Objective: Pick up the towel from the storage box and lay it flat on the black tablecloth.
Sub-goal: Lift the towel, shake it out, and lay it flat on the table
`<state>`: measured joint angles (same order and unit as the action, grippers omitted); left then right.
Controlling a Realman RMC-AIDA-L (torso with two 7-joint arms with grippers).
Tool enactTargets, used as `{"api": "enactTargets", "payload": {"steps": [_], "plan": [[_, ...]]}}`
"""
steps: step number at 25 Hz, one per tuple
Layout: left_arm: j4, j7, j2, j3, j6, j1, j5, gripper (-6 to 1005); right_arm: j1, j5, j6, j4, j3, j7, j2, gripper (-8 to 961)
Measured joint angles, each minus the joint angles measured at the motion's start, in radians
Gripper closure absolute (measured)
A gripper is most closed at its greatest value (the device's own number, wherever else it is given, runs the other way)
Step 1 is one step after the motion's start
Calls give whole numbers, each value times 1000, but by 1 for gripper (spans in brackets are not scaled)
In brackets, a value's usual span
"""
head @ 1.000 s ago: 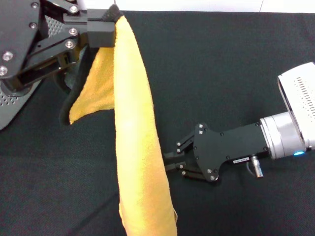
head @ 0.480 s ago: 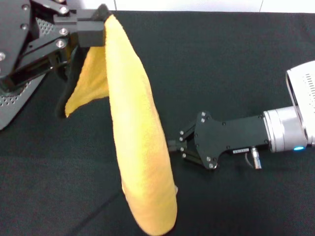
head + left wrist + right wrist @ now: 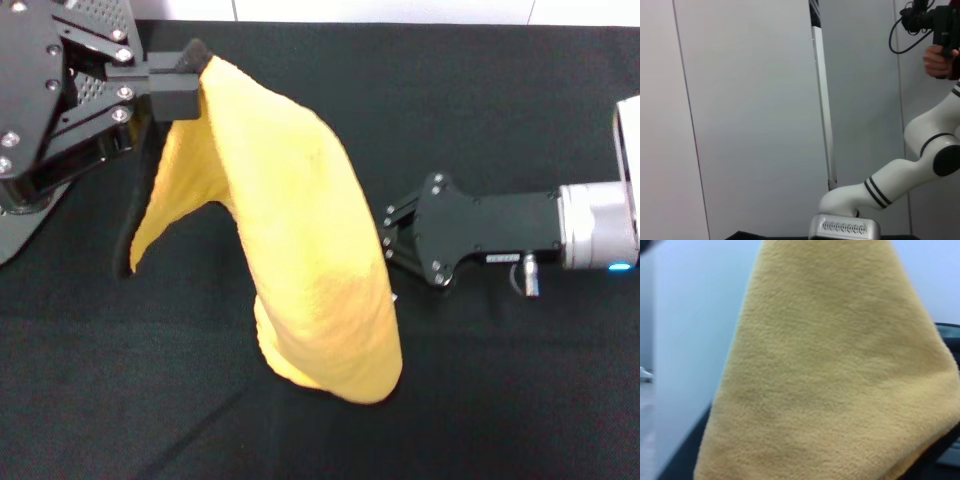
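My left tool clamped on towel, lifted clear of box; right tool at its edge, grip unclear. Spreading on tablecloth left.

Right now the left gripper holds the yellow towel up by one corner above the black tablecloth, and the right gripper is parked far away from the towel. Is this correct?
Not quite. The left gripper does hold the towel up by one corner above the black tablecloth, but the right gripper is not far away: in the head view its tip is right at the towel's hanging edge.
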<state>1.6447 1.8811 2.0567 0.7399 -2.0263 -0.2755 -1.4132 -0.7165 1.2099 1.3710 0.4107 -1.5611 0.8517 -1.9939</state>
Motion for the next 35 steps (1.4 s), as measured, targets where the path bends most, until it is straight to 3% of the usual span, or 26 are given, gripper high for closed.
{"api": "enactTargets", "payload": {"steps": [6,14,19,24,28,32,35], "plan": [[-65,-43,3,-1,0,17,-10,959,68,1,-105,130,13,38,29,954],[-155,-92,4,6,-2,29,-15,955,77,2,-200,193,49,47,44,954],[-290,-178,15,19,-3,30,-64,952,101,25,-227,308,68,76,51,953],[-501,-336,23,14,0,30,-97,948,114,66,-247,402,77,98,39,953],[-649,-447,6,10,6,30,-99,918,122,81,-263,457,92,99,27,953],[-705,-493,-2,7,6,33,-99,887,166,96,-320,576,93,99,17,953],[-719,-501,1,-8,7,39,-99,871,194,143,-372,664,99,99,-5,953]]}}
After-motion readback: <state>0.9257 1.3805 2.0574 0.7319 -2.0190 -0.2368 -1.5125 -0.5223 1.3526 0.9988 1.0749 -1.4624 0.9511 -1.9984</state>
